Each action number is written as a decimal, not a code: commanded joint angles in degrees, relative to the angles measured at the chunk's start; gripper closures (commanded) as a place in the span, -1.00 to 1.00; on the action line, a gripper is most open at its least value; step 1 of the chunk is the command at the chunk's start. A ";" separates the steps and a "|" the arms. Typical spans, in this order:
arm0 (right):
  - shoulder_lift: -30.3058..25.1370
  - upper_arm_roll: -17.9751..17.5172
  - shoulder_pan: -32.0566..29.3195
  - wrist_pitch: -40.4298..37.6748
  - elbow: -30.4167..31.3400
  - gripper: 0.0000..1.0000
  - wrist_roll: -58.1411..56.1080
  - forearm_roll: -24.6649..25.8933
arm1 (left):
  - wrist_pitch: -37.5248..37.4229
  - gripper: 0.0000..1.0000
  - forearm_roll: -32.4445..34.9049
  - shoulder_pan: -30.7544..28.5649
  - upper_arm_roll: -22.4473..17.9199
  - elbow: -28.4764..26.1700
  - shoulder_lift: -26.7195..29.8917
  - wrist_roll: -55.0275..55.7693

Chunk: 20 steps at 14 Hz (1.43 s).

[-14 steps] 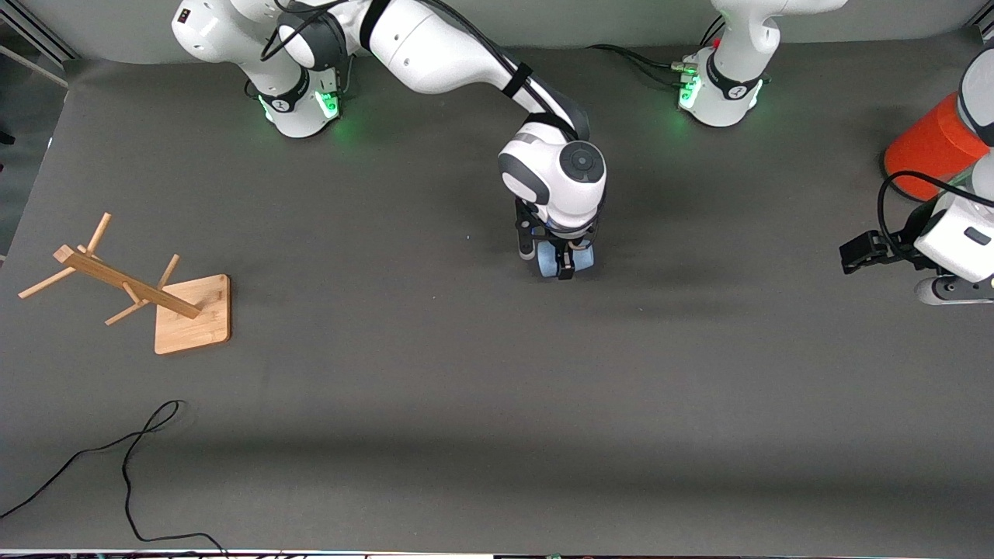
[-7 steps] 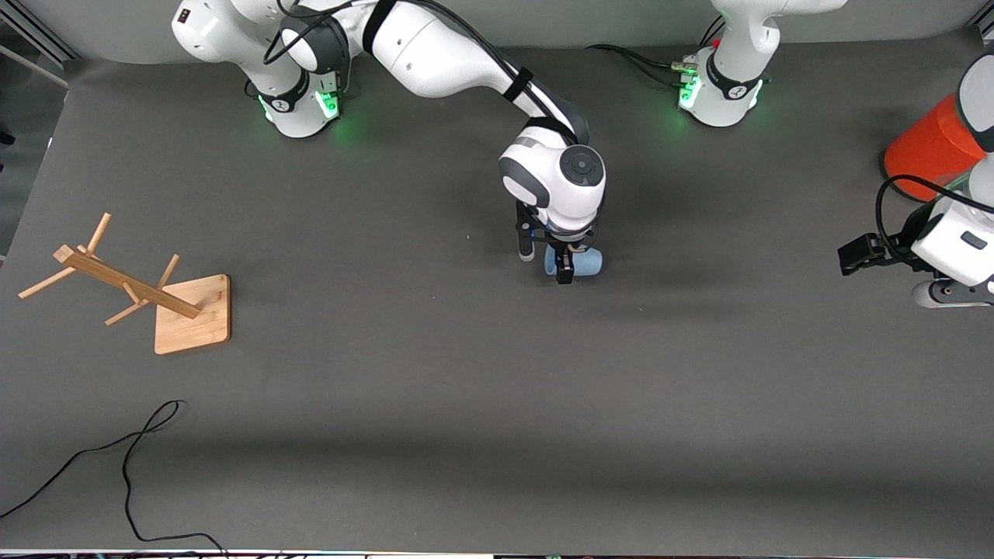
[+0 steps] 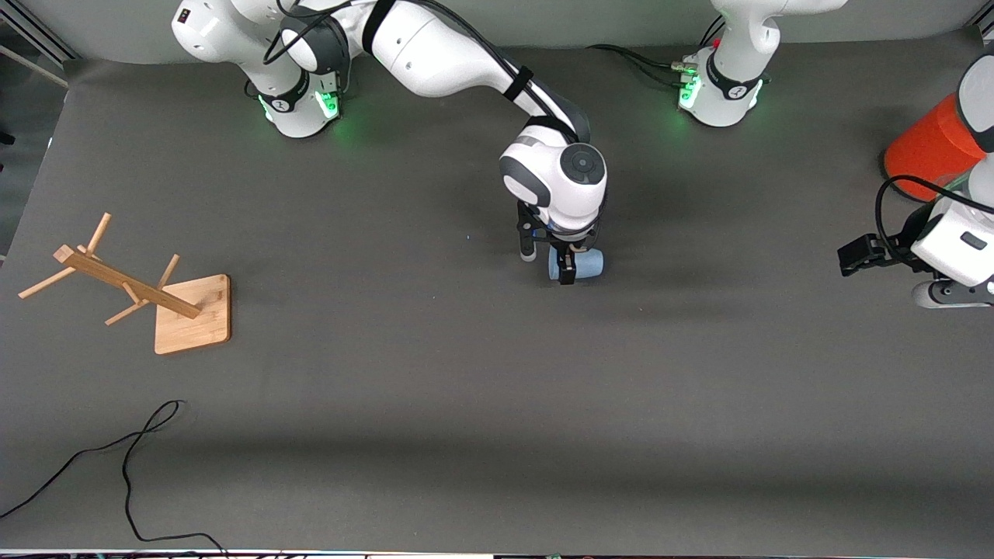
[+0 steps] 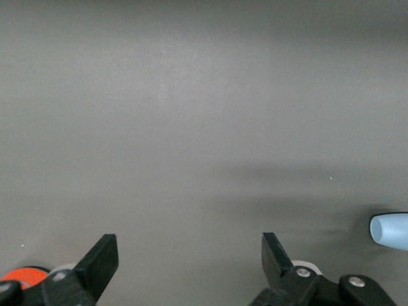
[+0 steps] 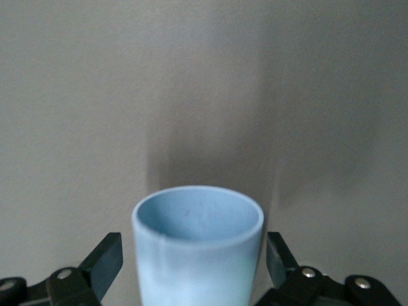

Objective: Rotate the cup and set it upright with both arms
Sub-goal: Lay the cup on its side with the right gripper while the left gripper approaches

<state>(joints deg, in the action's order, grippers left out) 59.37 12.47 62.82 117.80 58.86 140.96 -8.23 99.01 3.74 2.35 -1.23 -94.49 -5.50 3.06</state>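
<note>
The pale blue cup (image 3: 588, 264) lies on its side on the grey table (image 3: 497, 404) near the middle. My right gripper (image 3: 547, 264) is down around it and open. In the right wrist view the cup (image 5: 197, 255) sits between the two fingers of the right gripper (image 5: 191, 248), with a small gap on each side and its darker mouth pointing toward the wrist. My left gripper (image 3: 852, 255) is open and empty near the left arm's end of the table. It shows in its own view (image 4: 188, 245), where one end of the cup (image 4: 390, 231) also shows.
A large orange cylinder (image 3: 924, 151) stands at the left arm's end, partly hidden by the left arm. A wooden rack (image 3: 140, 291) on a square base stands at the right arm's end. A black cable (image 3: 132, 466) lies near the front edge.
The cup has shifted a little toward the left arm's end of the table, with the right gripper staying around it. The left arm has barely moved.
</note>
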 commanded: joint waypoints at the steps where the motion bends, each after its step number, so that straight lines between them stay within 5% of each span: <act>1: -5.47 0.10 -0.41 -6.59 -0.41 -1.00 -0.33 -0.73 | 0.22 -1.00 0.65 -0.07 -0.18 2.80 -0.47 -1.04; 7: -22.25 0.62 -7.42 -27.33 1.07 -1.00 -20.07 -1.08 | -7.59 -1.00 0.39 0.54 -0.18 4.48 0.05 -0.78; 10: -32.96 0.88 -15.24 -32.44 7.82 -1.00 -37.71 -1.00 | -7.96 -1.00 -0.14 5.36 0.43 4.75 -0.64 5.94; 13: -40.19 2.02 -22.80 -37.71 12.85 -1.00 -56.80 -0.38 | -7.16 -1.00 0.30 8.54 8.93 7.46 -4.59 22.36; 16: -43.63 9.82 -24.58 -39.66 15.48 -1.00 -74.72 -0.29 | -7.43 -1.00 2.57 10.82 20.44 14.92 -12.22 41.71; 18: -45.91 13.88 -25.98 -39.40 18.03 -1.00 -85.72 -0.21 | -8.30 -1.00 8.53 16.25 23.80 19.93 -17.23 48.50; 20: -48.72 13.37 -32.20 -38.79 21.10 -1.00 -93.99 -0.12 | -8.13 -1.00 12.76 23.01 23.81 21.62 -21.11 52.12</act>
<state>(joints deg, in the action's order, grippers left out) 14.94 26.23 34.46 77.70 74.81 54.62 -8.17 92.86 12.31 19.48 22.88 -78.65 -20.95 51.03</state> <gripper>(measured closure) 0.000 0.000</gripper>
